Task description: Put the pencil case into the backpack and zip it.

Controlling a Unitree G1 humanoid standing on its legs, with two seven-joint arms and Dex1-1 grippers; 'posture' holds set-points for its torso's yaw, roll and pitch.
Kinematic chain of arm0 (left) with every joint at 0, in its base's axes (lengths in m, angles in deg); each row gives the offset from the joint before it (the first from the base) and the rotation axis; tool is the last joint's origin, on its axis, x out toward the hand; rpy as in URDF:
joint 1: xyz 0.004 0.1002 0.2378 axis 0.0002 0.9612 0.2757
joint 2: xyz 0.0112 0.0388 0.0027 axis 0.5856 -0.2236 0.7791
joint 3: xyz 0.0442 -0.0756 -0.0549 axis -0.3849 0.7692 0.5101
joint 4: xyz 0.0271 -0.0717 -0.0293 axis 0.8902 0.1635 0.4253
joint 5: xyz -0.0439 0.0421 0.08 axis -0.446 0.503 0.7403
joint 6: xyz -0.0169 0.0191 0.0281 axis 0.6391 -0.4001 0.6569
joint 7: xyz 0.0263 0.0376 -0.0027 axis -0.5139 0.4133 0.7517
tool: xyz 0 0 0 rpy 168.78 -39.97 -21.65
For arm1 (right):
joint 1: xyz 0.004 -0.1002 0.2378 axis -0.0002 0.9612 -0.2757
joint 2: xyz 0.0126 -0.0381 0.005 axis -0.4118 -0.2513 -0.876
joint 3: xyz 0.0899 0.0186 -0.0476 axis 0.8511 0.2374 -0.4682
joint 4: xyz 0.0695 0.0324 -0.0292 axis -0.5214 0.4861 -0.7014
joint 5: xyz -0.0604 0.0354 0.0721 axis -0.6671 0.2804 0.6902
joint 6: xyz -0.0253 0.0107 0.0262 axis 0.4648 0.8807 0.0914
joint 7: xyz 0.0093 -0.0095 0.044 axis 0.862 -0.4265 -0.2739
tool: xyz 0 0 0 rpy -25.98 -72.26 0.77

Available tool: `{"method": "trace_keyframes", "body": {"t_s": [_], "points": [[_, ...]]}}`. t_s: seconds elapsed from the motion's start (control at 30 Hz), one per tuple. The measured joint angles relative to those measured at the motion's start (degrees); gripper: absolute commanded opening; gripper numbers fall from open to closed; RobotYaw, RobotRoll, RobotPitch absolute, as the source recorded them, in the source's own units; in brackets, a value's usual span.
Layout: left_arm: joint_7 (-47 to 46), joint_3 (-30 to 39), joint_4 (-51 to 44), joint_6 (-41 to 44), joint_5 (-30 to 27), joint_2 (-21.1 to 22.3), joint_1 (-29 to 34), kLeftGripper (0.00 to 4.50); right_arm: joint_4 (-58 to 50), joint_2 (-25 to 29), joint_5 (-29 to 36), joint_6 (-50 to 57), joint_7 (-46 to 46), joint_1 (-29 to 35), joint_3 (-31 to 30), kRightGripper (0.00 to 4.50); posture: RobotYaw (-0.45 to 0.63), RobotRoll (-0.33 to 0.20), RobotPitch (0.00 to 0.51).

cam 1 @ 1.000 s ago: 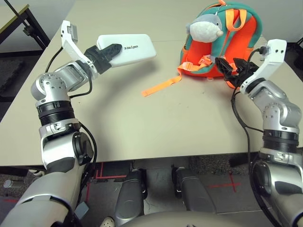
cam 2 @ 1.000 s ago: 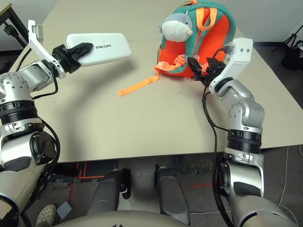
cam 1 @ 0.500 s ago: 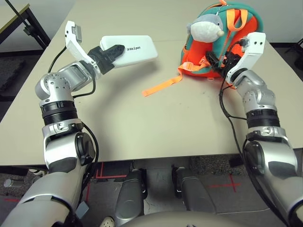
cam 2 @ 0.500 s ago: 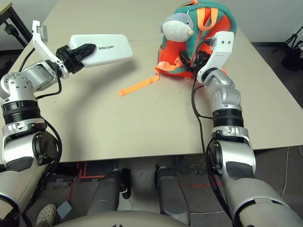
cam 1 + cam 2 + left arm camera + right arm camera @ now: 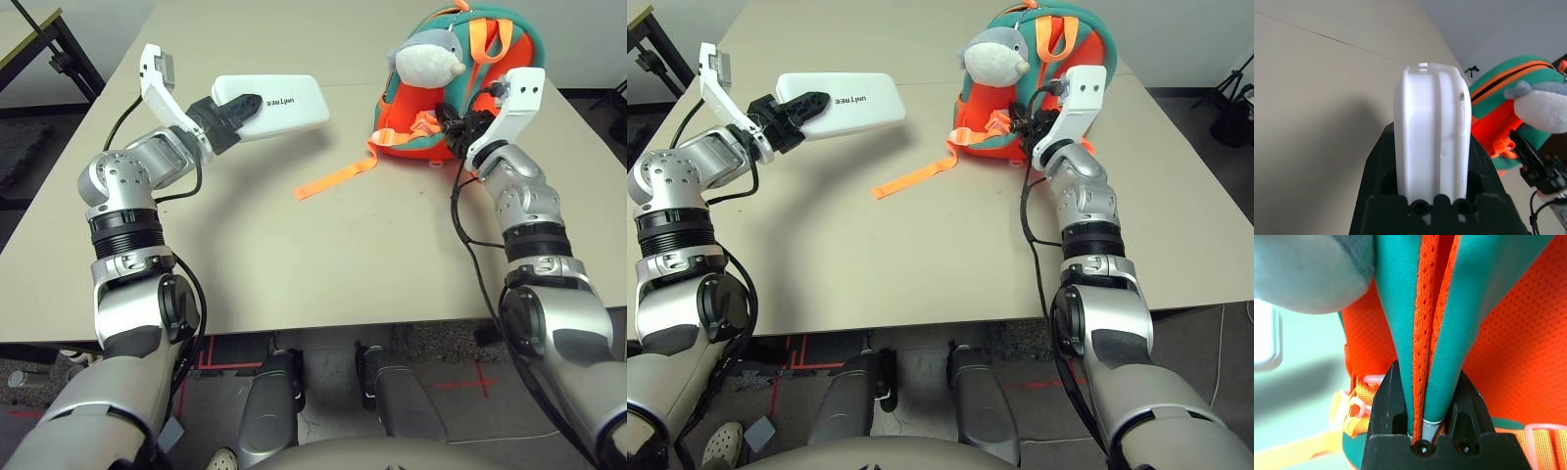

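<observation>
Right hand (image 5: 1427, 377) shifted inward, clenched on backpack (image 5: 1518, 347) — left hand (image 5: 1431, 132) grips pencil case (image 5: 294, 106).

White case beside orange-teal backpack.White case (image 5: 294, 103) apart from orange-teal backpack (image 5: 402, 106)

One backpack (image 5: 475, 83) and one pencil case (image 5: 279, 106) count at the table (image 5: 255, 264). One plush whale (image 5: 427, 61) on the backpack. Robot arms: two, each bearing one gripper; grippers total two, left (image 5: 245, 110) and right (image 5: 1422, 396).

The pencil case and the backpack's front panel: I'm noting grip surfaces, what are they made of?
Pencil case: probably hard plastic, judging by its smooth, glossy white walls. Front panel: orange fabric, apparently mesh, given its regular pattern of tiny holes.
</observation>
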Motion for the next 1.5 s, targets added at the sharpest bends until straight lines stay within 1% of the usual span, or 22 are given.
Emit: {"method": "trace_keyframes", "body": {"t_s": [0.17, 0.37, 0.47, 0.7, 0.8, 0.9, 1.07, 1.17, 1.27, 1.5], "points": [[0.17, -0.44, 0.32, -0.51, 0.09, -0.05, -0.01, 1.25, -17.13, 2.63, 2.62, 10.97, -0.62, 7.59, -0.9, 0.73, -0.11, 0.0, 0.153], [0.42, -0.98, 2.08, -1.37, 0.17, -0.26, -0.02, 1.25, -34.01, 5.96, 7.6, 25.06, 0.15, 12.7, -0.66, 0.73, -0.14, 0.0, 0.155], [0.64, -1.27, 2.41, -1.83, 0.25, -0.39, -0.04, 1.25, -40.76, 7.4, 10.58, 31.76, 0.83, 13.86, -0.24, 0.73, -0.14, 0.0, 0.154], [1.43, -1.88, 4.73, -2.97, 0.8, -0.67, -1.24, 1.25, -53.13, 7.59, 17.33, 43.4, 4.28, 17.14, 1.76, 0.73, -0.17, 0.0, 0.15], [2.29, -2.05, 5.59, -3.8, 1.15, -0.66, -1.99, 1.25, -56.78, 7.46, 19.74, 46.67, 5.73, 18.83, 3.07, 0.73, -0.18, 0.0, 0.146], [2.81, -2.33, 6.89, -4.32, 1.73, -0.82, -2.14, 1.25, -58.64, 7.39, 21.23, 48.2, 6.9, 20.25, 3.59, 0.73, -0.19, 0.0, 0.144], [3.82, -3.31, 8.88, -5.21, 2.53, -1.21, -2.7, 1.25, -59.95, 7.32, 21.23, 46.69, 7.21, 24.44, 3.32, 0.73, -0.19, 0.0, 0.138], [4.93, -3.81, 8.91, -6.01, 2.76, -1.29, -3.6, 1.25, -59.9, 6.7, 20.19, 44.12, 7.32, 26.35, 2.59, 0.73, -0.18, 0.0, 0.138], [5.81, -3.82, 8.74, -6.52, 2.8, -1.23, -4.48, 1.25, -58.74, 5.68, 17.64, 40.24, 7.9, 28.18, 0.59, 0.73, -0.18, 0.0, 0.137], [8.36, -4.88, 7.74, -6.97, 3.35, -0.6, -4.71, 1.25, -56.09, 3.96, 14.62, 36.59, 9.04, 27.22, -2.15, 0.73, -0.17, 0.0, 0.139]]}}
